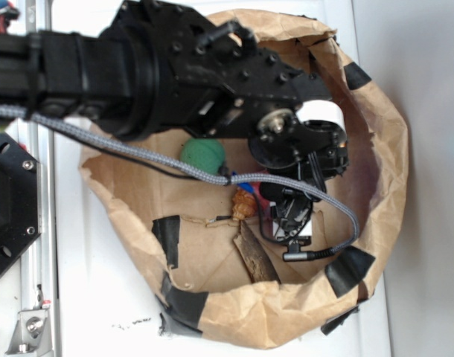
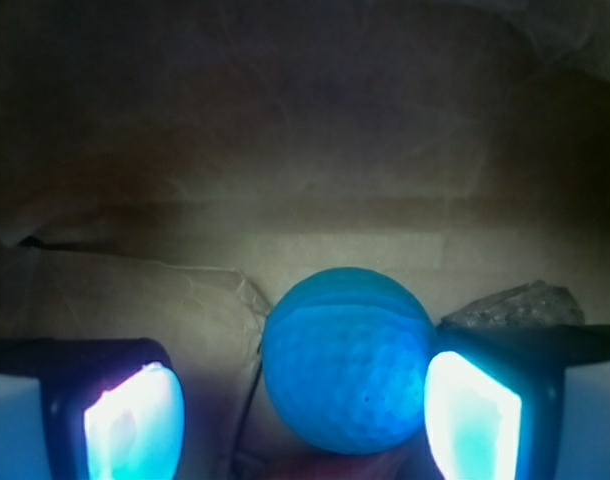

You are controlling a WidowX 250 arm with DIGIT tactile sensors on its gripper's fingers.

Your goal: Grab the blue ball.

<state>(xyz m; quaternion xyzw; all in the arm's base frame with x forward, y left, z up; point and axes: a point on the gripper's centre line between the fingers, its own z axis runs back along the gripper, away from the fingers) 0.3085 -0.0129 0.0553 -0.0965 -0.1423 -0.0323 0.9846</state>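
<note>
My gripper (image 2: pixel 303 415) hangs low inside the brown paper bag (image 1: pixel 376 141), and in the wrist view its two fingers (image 2: pixel 135 425) stand apart at the bottom corners of the frame, their pads glowing pale cyan. The blue ball (image 2: pixel 347 360) sits between them at the lower centre of that view, dimpled across its surface. It lies close against the right-hand pad, touching it or very nearly so, while a clear gap remains on the left-hand side. Nothing is clamped.

In the exterior view my black arm (image 1: pixel 138 67) reaches in from the upper left and covers much of the bag's opening; the blue ball itself is hidden there under my wrist, save perhaps a small sliver of blue. The green ball (image 1: pixel 203 156) shows at the centre of the frame, just below the arm. A grey braided cable (image 1: pixel 123 146) runs across the bag from the left. Black tape patches (image 1: pixel 167 236) sit on the bag's rim and inner wall.
</note>
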